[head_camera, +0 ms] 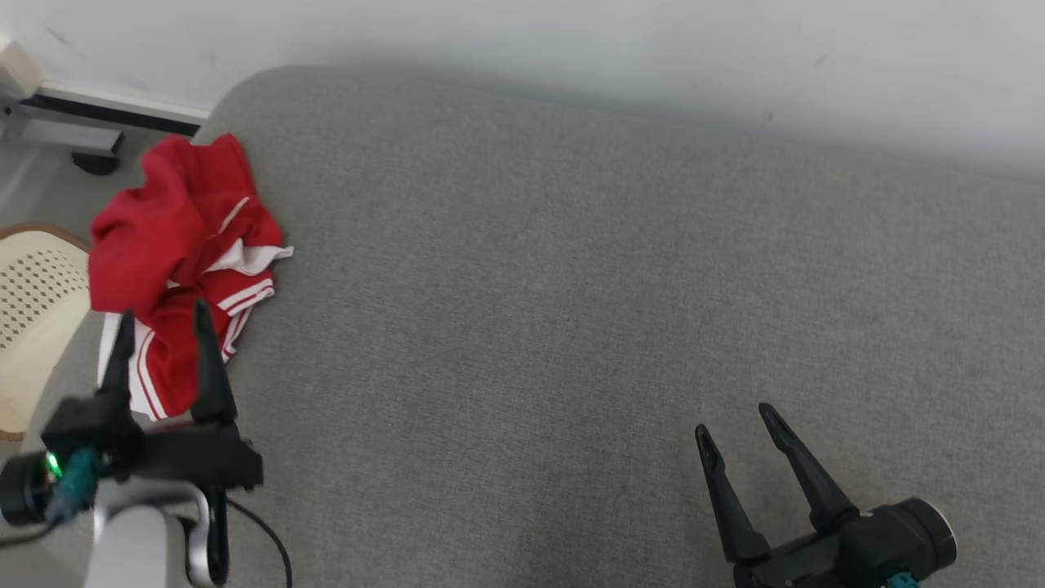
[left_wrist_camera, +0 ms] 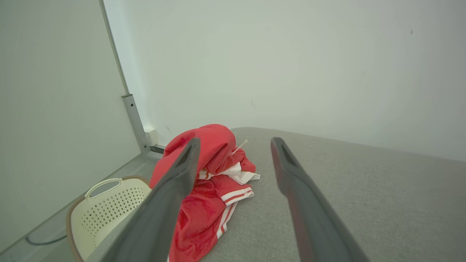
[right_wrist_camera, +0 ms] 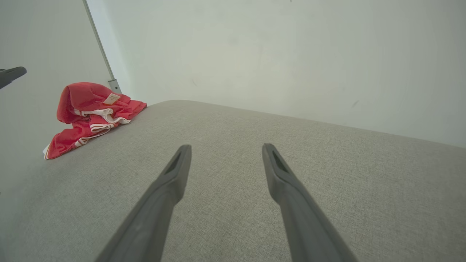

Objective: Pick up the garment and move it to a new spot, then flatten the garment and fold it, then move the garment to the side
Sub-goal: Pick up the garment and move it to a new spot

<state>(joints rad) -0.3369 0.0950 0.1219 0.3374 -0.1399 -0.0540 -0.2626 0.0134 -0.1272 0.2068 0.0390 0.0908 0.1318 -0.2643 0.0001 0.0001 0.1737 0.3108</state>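
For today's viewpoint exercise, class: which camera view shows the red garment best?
Right wrist view: the whole garment lies unblocked, though small. Head view shows it larger, left end effector fingers crossing it; left wrist view, partly hidden.

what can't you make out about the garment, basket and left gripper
Garment: crumpled in every view, its kind and full shape hidden.
Basket: cut off by the head view's left edge.
Left gripper: open over the garment in the head view; contact cannot be told.
Label on the garment: too small to read, right wrist view.
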